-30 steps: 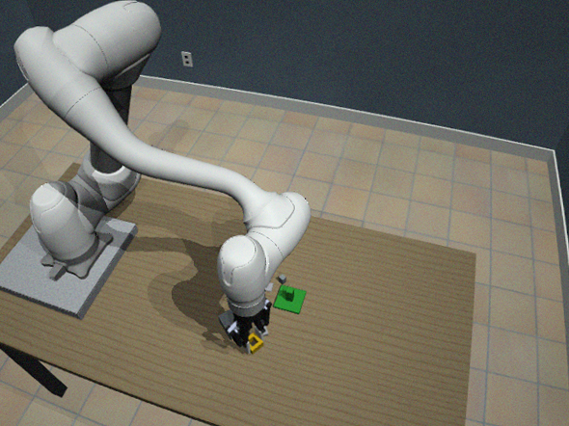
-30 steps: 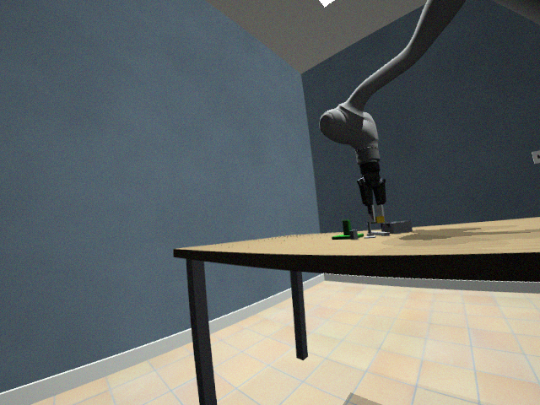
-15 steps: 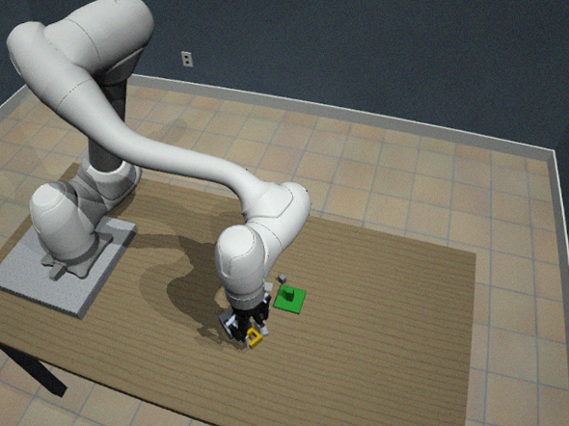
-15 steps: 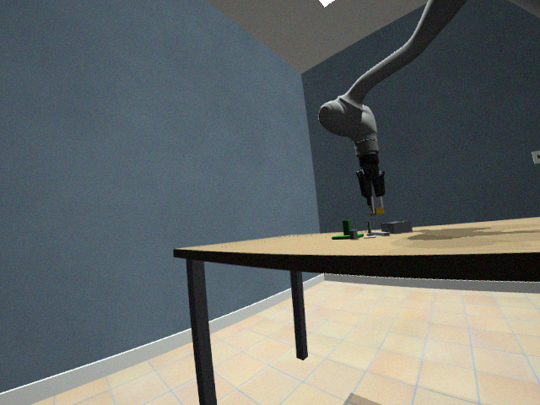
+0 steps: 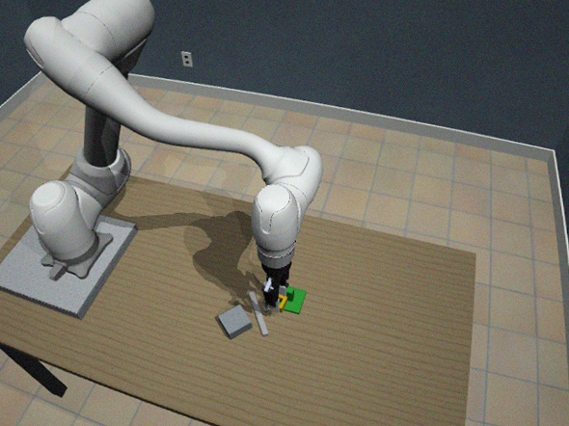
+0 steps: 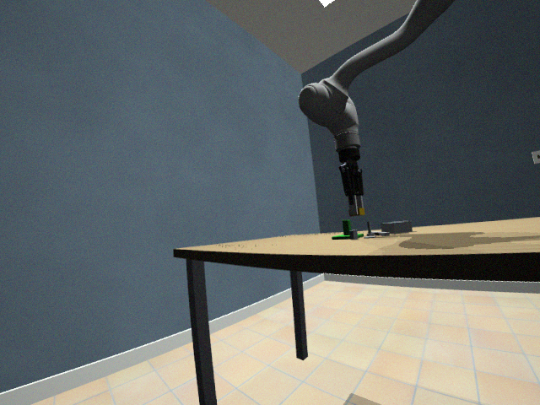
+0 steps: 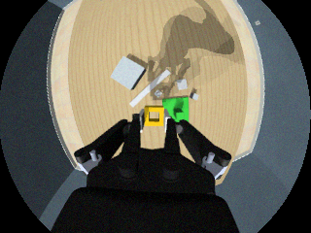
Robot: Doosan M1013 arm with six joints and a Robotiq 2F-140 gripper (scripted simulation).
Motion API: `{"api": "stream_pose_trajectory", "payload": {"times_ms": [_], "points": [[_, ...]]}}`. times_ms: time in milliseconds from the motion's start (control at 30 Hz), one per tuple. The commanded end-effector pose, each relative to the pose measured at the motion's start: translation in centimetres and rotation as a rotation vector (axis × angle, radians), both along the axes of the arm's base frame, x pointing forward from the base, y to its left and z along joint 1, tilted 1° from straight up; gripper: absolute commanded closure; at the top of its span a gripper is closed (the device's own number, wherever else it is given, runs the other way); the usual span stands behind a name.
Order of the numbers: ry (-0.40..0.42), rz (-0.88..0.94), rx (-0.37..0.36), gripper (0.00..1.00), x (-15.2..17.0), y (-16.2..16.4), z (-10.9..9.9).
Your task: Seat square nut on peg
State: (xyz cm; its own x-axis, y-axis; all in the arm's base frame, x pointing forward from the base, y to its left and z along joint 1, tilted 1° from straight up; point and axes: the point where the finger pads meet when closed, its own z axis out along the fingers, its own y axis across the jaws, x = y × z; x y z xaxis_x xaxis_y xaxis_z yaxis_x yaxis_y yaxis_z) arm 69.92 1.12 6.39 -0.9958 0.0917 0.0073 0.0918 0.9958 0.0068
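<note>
My gripper (image 5: 276,300) is shut on the yellow square nut (image 5: 282,301) and holds it in the air above the table. It also shows in the side view (image 6: 357,211) with the nut (image 6: 362,211) between the fingertips, and in the wrist view (image 7: 155,118) with the nut (image 7: 155,116) seen flat, its square hole open. The green base plate (image 5: 295,300) with its upright green square peg (image 5: 289,293) sits on the table just beside and below the nut. In the side view the peg (image 6: 346,225) stands a little to the left of the nut. In the wrist view the peg (image 7: 177,108) lies right of the nut.
A grey block (image 5: 234,320) lies left of the gripper. A long grey bar (image 5: 258,313) lies between the block and the gripper. A small grey piece (image 7: 182,83) lies near the green plate. The arm's grey base plate (image 5: 53,267) stands at the table's far left.
</note>
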Motion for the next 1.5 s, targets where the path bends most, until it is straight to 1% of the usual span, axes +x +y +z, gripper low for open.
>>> {"api": "stream_pose_trajectory", "payload": {"times_ms": [0, 633, 767, 1167, 1333, 1467], "points": [[0.000, 0.110, 0.008, 1.00, 1.4, 6.2, 0.0], [0.000, 0.118, 0.008, 1.00, 1.5, 6.4, 0.0], [0.000, 0.118, 0.008, 1.00, 1.4, 6.5, -0.9], [0.000, 0.118, 0.008, 1.00, 1.4, 6.5, -0.9], [0.000, 0.118, 0.008, 1.00, 1.4, 6.5, -1.7], [0.000, 0.118, 0.008, 1.00, 1.4, 6.5, -1.7]]}}
